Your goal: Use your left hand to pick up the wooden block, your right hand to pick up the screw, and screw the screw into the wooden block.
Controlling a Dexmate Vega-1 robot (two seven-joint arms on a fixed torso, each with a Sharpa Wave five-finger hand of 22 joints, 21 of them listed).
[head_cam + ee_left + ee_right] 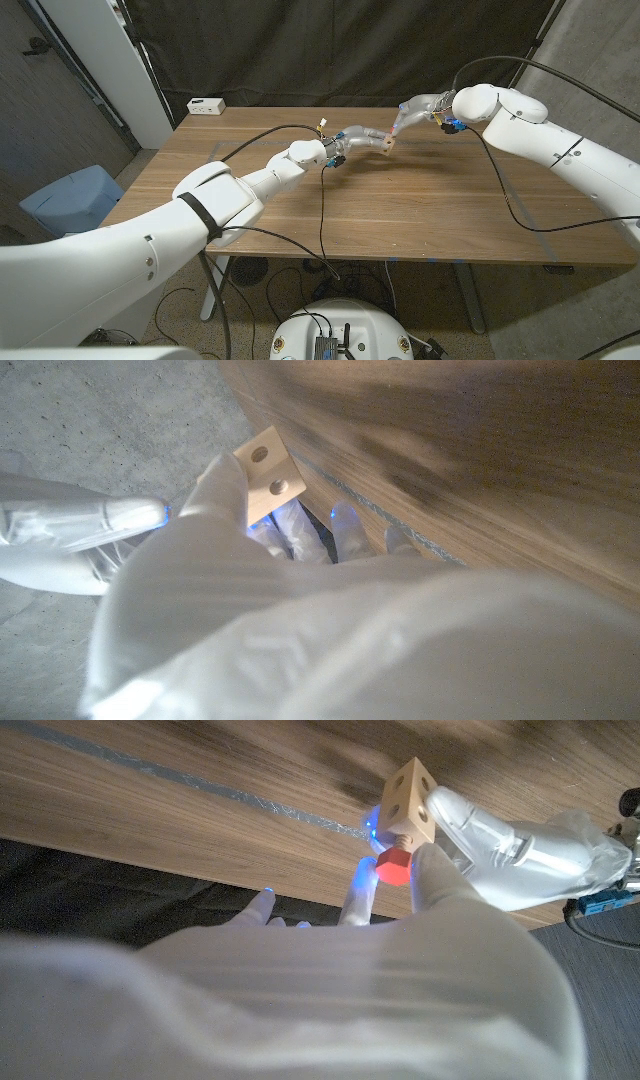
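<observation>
Held above the far middle of the table, the small pale wooden block with drilled holes point(385, 147), light and rigid, sits pinched in the left hand point(355, 139), while the right hand point(420, 108) grips the red-headed wooden screw point(394, 863) by its head, its tip at the block.

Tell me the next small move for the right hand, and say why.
Probably keep turning the screw further into the wooden block. In the right wrist view the screw's shank already sits in a hole of the block, but its red head stands off the face. The right hand pinches that head, while the left hand holds the block above the table.
</observation>
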